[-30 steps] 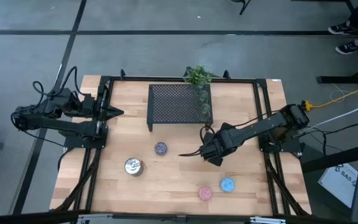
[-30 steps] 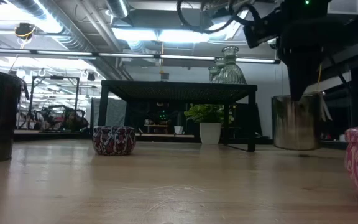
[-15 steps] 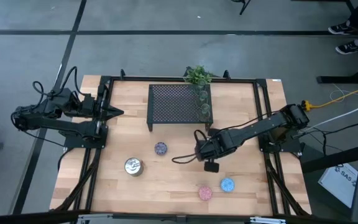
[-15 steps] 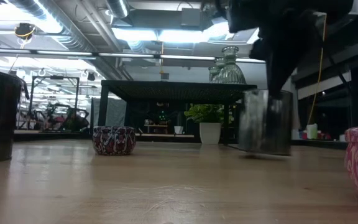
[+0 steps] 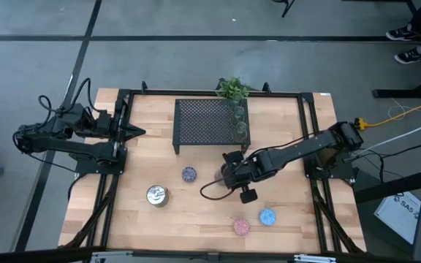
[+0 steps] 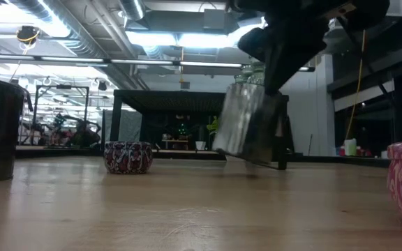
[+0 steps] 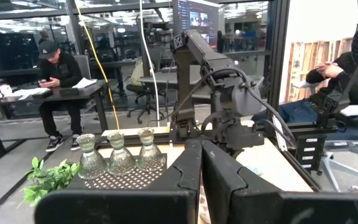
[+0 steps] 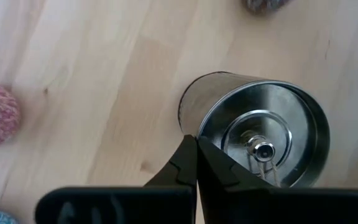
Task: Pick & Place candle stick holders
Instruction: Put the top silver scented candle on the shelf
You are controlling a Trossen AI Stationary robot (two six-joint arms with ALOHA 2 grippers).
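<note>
My right gripper (image 5: 224, 180) is over the middle of the table, shut on a shiny silver candle stick holder (image 8: 257, 134), which also shows tilted in the low view (image 6: 250, 129). A second silver holder (image 5: 156, 195) stands near the front left. The purple holder (image 5: 188, 174), the pink one (image 5: 241, 226) and the blue one (image 5: 267, 216) stand on the table. Three olive-green glassy cups (image 5: 240, 120) stand on the black mesh rack (image 5: 207, 122). My left gripper (image 5: 139, 132) waits shut at the table's left side. My right gripper pinches the silver holder's rim wall (image 8: 190, 130), one finger (image 8: 219, 171) inside the cup and one (image 8: 176, 168) outside. The fingers come from above, slanting down. The holder hangs tilted below them; whether its lower edge (image 6: 246, 160) touches the table I cannot tell.
A small green plant (image 5: 232, 88) stands behind the rack at the far edge. Bare wood lies between the purple holder and the pink and blue ones. People sit in the room beyond the table.
My right gripper has gone toward the table's left edge, carrying the silver holder from beside the rack's right end toward the table's middle. The holder, upright before, has tipped.
</note>
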